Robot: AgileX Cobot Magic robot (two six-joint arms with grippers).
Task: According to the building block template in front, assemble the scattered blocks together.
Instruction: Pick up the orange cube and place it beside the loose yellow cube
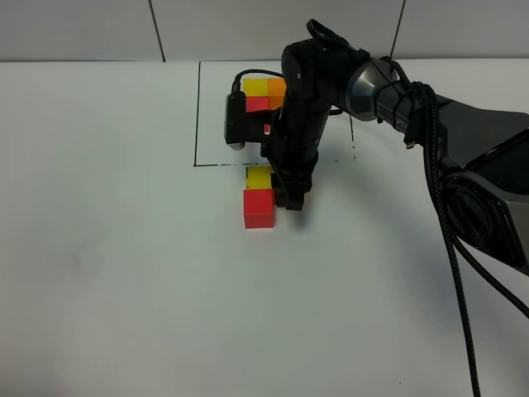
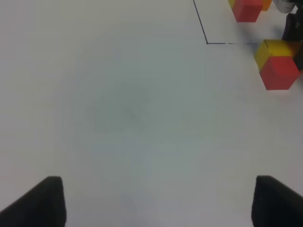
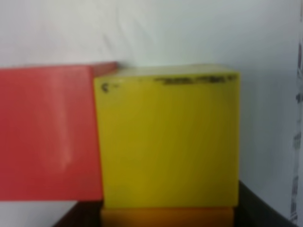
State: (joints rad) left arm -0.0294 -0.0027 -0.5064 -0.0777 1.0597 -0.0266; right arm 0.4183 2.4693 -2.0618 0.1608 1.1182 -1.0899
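Looking from the near edge of the white table [image 1: 124, 289], we first meet the red cube [image 1: 259, 208], lying free on the surface, with the yellow cube [image 1: 259, 177] touching its far side, just outside the thin black outline [image 1: 197, 116]. Our right gripper [image 1: 291, 198] stands right beside these two, pointing down, its jaws shut; its wrist view shows an orange cube [image 3: 168, 217] as a sliver at the frame's edge, pressed against the yellow one, but we cannot tell whether the jaws hold it. Our left gripper [image 2: 156, 201] hangs open over bare table, well apart from the cubes, its two dark fingertips [image 2: 35, 201] spread wide and holding nothing. Farther back, inside the outline, sits the building block template [image 1: 264, 93], yellow, orange and red joined, partly hidden behind the right arm [image 1: 397, 99].
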